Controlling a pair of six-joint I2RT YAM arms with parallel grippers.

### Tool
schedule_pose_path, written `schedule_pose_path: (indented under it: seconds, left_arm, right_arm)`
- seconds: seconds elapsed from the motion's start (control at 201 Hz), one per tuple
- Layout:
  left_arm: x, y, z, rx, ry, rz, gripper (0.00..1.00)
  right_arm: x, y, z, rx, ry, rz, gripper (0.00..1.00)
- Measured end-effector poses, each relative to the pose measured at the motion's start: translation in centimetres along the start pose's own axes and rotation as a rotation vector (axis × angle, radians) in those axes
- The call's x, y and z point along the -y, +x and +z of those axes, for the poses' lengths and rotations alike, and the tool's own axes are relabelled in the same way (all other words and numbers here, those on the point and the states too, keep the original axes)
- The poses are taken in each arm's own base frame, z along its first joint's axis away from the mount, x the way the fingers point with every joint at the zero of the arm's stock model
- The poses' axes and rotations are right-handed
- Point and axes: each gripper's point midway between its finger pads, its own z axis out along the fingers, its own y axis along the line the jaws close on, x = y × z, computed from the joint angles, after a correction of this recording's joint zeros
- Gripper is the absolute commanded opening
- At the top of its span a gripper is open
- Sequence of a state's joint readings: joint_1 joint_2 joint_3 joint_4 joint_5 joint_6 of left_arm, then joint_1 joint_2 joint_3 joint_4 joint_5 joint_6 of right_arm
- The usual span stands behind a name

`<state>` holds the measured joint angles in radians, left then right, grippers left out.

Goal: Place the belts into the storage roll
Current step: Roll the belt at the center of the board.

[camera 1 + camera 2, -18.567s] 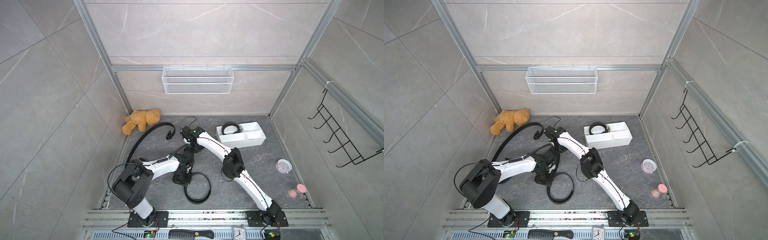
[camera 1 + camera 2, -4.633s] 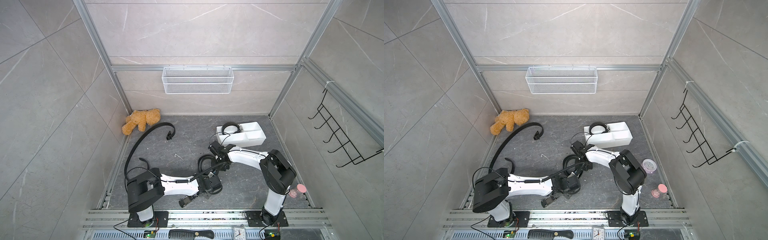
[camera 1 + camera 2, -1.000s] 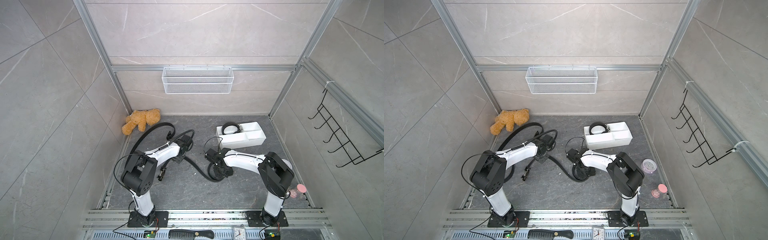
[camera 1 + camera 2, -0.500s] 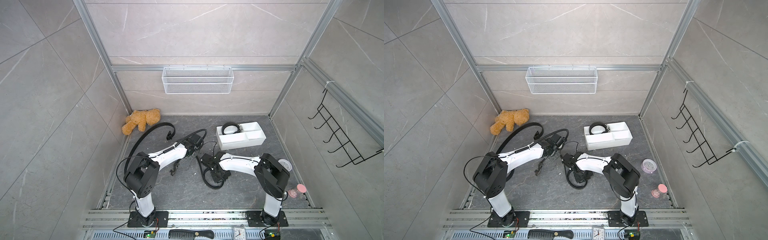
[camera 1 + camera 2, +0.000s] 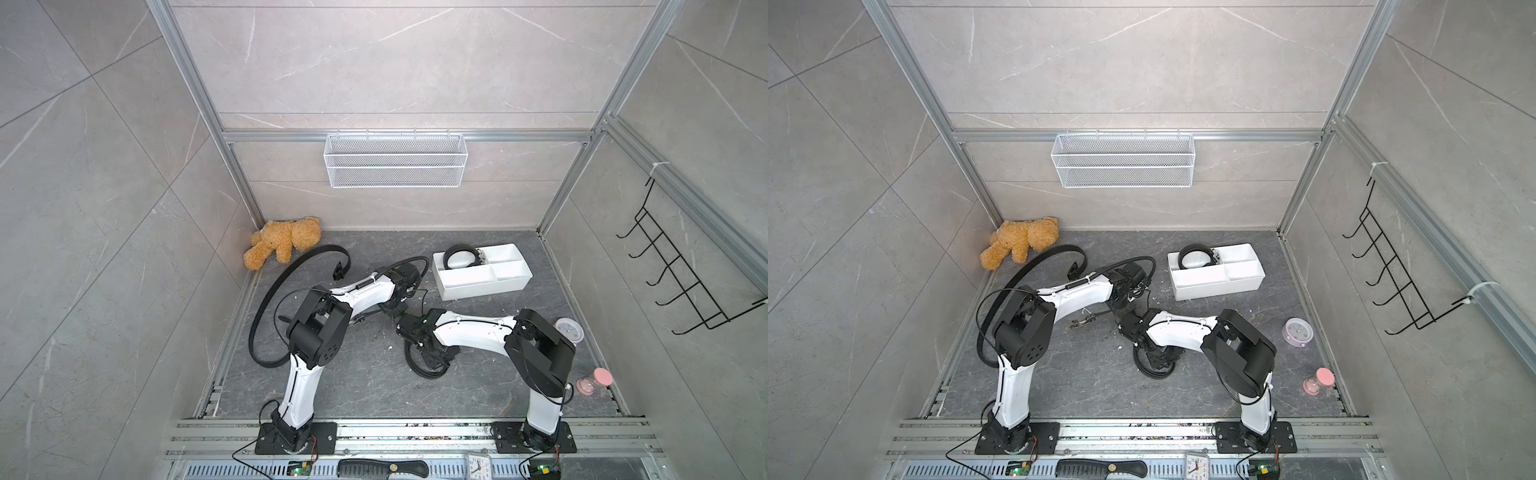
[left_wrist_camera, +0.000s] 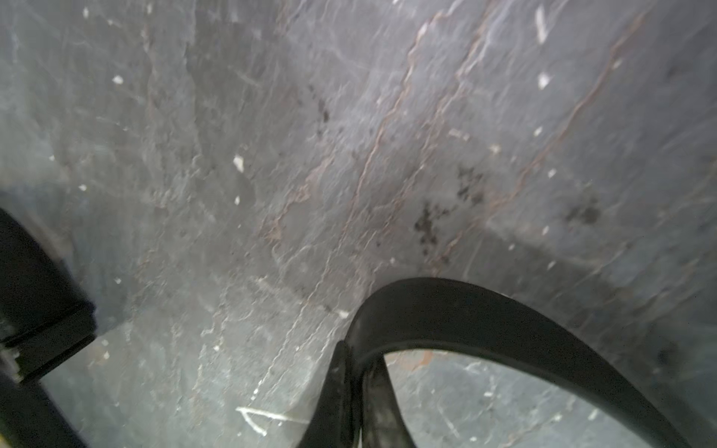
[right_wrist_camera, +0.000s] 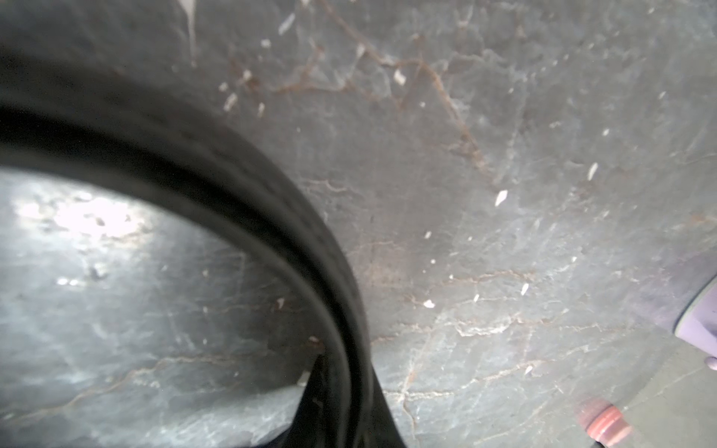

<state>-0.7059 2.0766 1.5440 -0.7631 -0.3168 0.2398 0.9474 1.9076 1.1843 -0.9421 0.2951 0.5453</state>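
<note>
Where the arms meet over the tabletop (image 5: pixel 353 374), the left tool (image 6: pixel 355 372) is pinched shut on the belt (image 6: pixel 485 310), which arcs out from between its fingers. The right tool (image 7: pixel 341 388) is clamped on the same belt's loop. That loop rests on the tabletop beneath it, near the tray (image 5: pixel 482 289) but apart from it. A coiled belt (image 5: pixel 457 247) sits in the tray's far left compartment. A third belt (image 5: pixel 291 268) curves beside the left arm.
</note>
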Motion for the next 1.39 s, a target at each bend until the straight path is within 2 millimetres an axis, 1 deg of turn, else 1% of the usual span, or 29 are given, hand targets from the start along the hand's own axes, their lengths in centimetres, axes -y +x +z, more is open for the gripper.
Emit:
schedule_pose_path:
  seconds: [0.065,0.159,0.284,0.368,0.403,0.508,0.547,0.597,0.662,0.742,0.771,0.846,0.916,0.98,1.03,1.045,1.08,1.11,1.14,1.175,1.204,1.249,1.289,1.339,1.369,1.394]
  left_arm:
    - [0.0,0.7,0.1,-0.028,-0.003,0.009,0.0]
    - [-0.3,1.0,0.1,-0.037,-0.023,0.022,0.0]
    - [-0.4,0.6,0.0,-0.024,-0.025,0.059,0.0]
    - [-0.3,-0.4,-0.2,-0.001,-0.005,0.076,0.0]
    - [-0.2,-1.1,-0.3,0.013,0.011,0.08,0.07]
    - [0.3,-3.2,-0.3,0.058,0.052,0.088,0.45]
    - [0.4,-3.7,-0.4,0.068,0.059,0.086,0.58]
    - [0.5,-3.7,-0.6,0.069,0.07,0.082,0.74]
    - [0.6,-3.4,-0.7,0.057,0.076,0.078,0.89]
    - [0.6,-2.8,-0.8,0.031,0.079,0.069,0.91]
    - [0.5,-2.6,-0.9,0.027,0.08,0.059,0.96]
    - [0.0,-2.2,-1.8,0.041,0.079,0.021,0.97]
    - [-1.0,-1.9,-3.8,0.081,0.075,-0.037,0.96]
    - [-2.4,-1.6,-6.8,0.146,0.067,-0.115,0.96]
    - [-3.7,-1.2,-9.6,0.211,0.054,-0.197,0.94]
    - [-3.9,-1.0,-10.4,0.228,0.052,-0.218,0.93]
    - [-4.6,-0.2,-12.2,0.264,0.046,-0.28,0.85]
    - [-5.0,0.8,-13.6,0.29,0.046,-0.345,0.81]
    - [-5.0,1.8,-14.6,0.305,0.053,-0.4,0.79]
    - [-4.7,3.3,-15.4,0.319,0.067,-0.462,0.73]
    - [-4.0,4.5,-15.6,0.321,0.092,-0.516,0.71]
    - [-2.5,6.7,-15.0,0.303,0.144,-0.589,0.69]
    - [-0.7,8.5,-13.7,0.271,0.199,-0.659,0.7]
    - [1.5,11.0,-11.6,0.177,0.25,-0.718,0.71]
    - [2.6,12.0,-10.5,0.125,0.27,-0.742,0.72]
    - [3.6,12.3,-9.4,0.107,0.301,-0.79,0.72]
  right_arm:
    - [0.0,0.0,0.0,0.003,0.003,-0.002,0.11]
    - [0.0,0.0,0.0,0.006,0.006,-0.004,0.11]
    - [-0.1,0.0,-0.1,0.013,0.015,-0.013,0.11]
    - [-0.2,0.0,-0.1,0.021,0.025,-0.025,0.11]
    - [-0.2,0.0,-0.2,0.024,0.03,-0.032,0.11]
    - [-0.5,0.3,-0.3,0.029,0.038,-0.053,0.1]
    - [-0.7,0.4,-0.4,0.028,0.04,-0.061,0.1]
    - [-0.8,0.6,-0.4,0.027,0.043,-0.07,0.1]
    - [-0.8,0.7,-0.4,0.026,0.049,-0.075,0.1]
    - [-0.8,0.7,-0.4,0.026,0.05,-0.075,0.1]
    - [-0.8,0.7,-0.4,0.026,0.05,-0.075,0.1]
    - [-0.8,0.7,-0.4,0.026,0.05,-0.075,0.1]
    - [-0.9,0.6,-0.4,0.027,0.051,-0.076,0.1]
    - [-0.9,0.6,-0.4,0.028,0.05,-0.076,0.1]
    - [-0.9,0.6,-0.4,0.029,0.051,-0.078,0.1]
    - [-0.9,0.6,-0.4,0.029,0.051,-0.078,0.1]
    - [-0.9,0.6,-0.4,0.03,0.051,-0.078,0.1]
    - [-1.0,0.6,-0.5,0.031,0.051,-0.079,0.1]
    - [-0.9,0.6,-0.5,0.032,0.053,-0.079,0.1]
    - [-1.0,0.6,-0.5,0.033,0.055,-0.081,0.1]
    - [-1.0,0.6,-0.5,0.035,0.057,-0.082,0.1]
    - [-1.0,0.6,-0.5,0.036,0.058,-0.085,0.1]
    - [-1.1,0.7,-0.5,0.037,0.059,-0.089,0.1]
    - [-1.3,0.8,-0.6,0.036,0.059,-0.097,0.1]
    - [-1.4,0.9,-0.6,0.036,0.061,-0.102,0.1]
    - [-1.5,1.0,-0.7,0.037,0.061,-0.107,0.1]
